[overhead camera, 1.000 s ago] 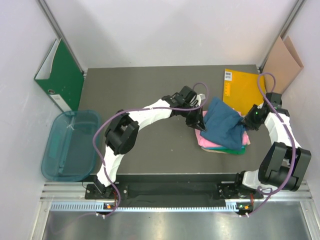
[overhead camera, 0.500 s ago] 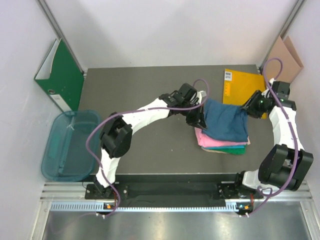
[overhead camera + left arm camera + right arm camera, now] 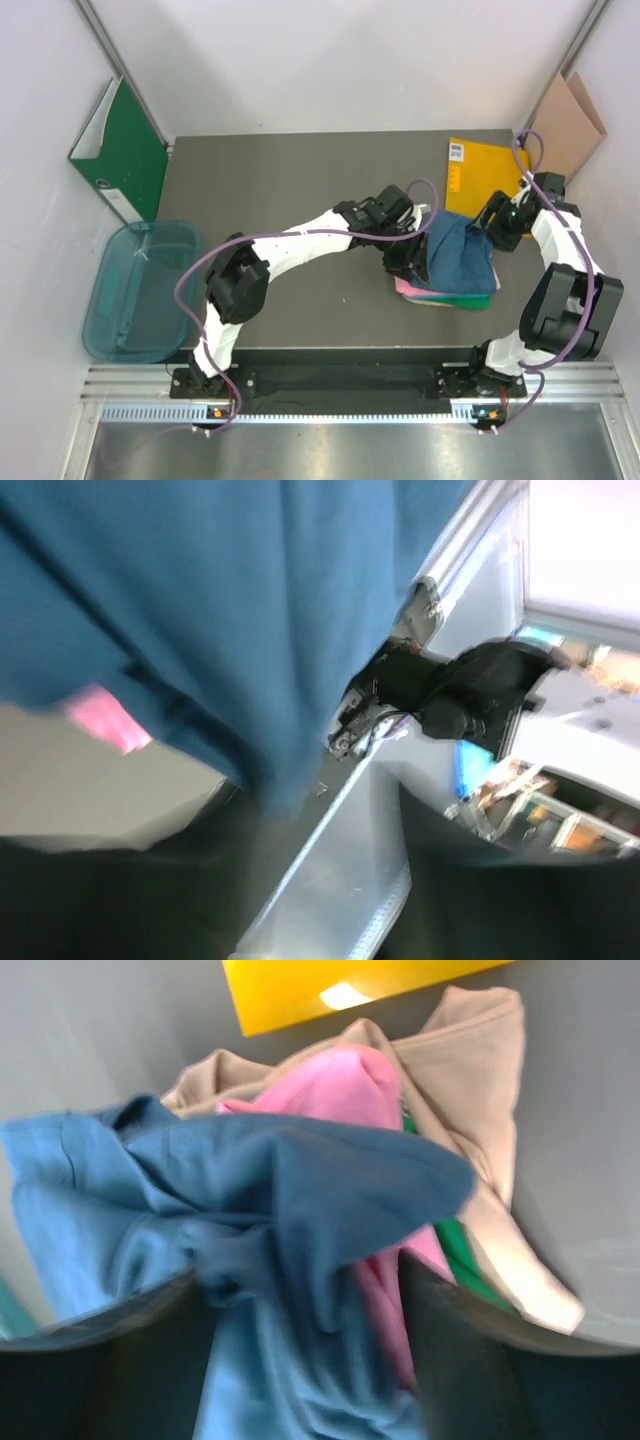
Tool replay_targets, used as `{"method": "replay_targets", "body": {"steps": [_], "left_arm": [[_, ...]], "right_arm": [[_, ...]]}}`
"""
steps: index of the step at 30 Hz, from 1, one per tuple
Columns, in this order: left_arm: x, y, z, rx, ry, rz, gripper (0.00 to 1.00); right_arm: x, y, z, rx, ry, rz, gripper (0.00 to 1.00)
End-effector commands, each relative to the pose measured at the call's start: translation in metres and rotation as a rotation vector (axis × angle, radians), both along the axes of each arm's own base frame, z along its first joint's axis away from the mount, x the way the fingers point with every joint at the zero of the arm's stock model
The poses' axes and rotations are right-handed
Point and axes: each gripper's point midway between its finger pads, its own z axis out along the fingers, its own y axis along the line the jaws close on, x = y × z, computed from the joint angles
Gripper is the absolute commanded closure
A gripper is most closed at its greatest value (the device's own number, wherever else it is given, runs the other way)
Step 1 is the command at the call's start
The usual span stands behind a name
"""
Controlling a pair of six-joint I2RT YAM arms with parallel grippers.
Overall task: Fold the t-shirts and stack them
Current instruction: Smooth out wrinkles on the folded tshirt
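Near-left of yellow envelope (image 3: pixel 482 178), my L gripper (image 3: pixel 410 262) releases dark blue t-shirt (image 3: pixel 460 255) at left edge; shirt drapes over pink t-shirt (image 3: pixel 405 288) + green t-shirt (image 3: pixel 470 301); R gripper (image 3: pixel 492 226) releases far-right corner, just beside envelope.

Between left claw (image 3: pixel 417 265) and right claw (image 3: pixel 488 231), dark blue t-shirt (image 3: pixel 462 256) atop the shirt stack (image 3: pixel 441 296).

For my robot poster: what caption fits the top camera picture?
Left gripper and right gripper flank a dark blue t-shirt atop pink t-shirt and green t-shirt.
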Motion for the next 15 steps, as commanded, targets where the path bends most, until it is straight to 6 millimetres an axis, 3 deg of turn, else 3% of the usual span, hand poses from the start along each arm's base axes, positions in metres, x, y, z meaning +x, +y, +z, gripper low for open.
{"method": "replay_targets", "body": {"steps": [1,2,4,5,9,13,15], "left_arm": [[-0.005,0.016,-0.001,0.101,0.005,-0.016,0.01],[-0.005,0.021,0.007,0.1,-0.034,-0.025,0.01],[0.001,0.03,0.014,0.117,-0.092,-0.001,0.01],[0.003,0.034,0.028,0.1,-0.14,0.003,0.01],[0.02,0.041,0.048,0.098,-0.239,0.058,0.01],[0.04,0.038,0.059,0.085,-0.309,0.105,0.01],[0.052,0.032,0.062,0.066,-0.319,0.124,0.01]], "right_arm": [[0.002,-0.019,0.037,-0.126,-0.092,-0.006,0.22],[0.007,-0.024,0.058,-0.159,-0.141,-0.013,0.12],[0.001,-0.031,0.087,-0.231,-0.186,-0.03,0.03],[0.003,-0.033,0.108,-0.253,-0.226,-0.032,0.01],[-0.005,-0.016,0.14,-0.234,-0.3,-0.015,0.01],[-0.009,0.005,0.147,-0.179,-0.359,0.037,0.01],[-0.013,0.021,0.133,-0.106,-0.346,0.083,0.02]]}}
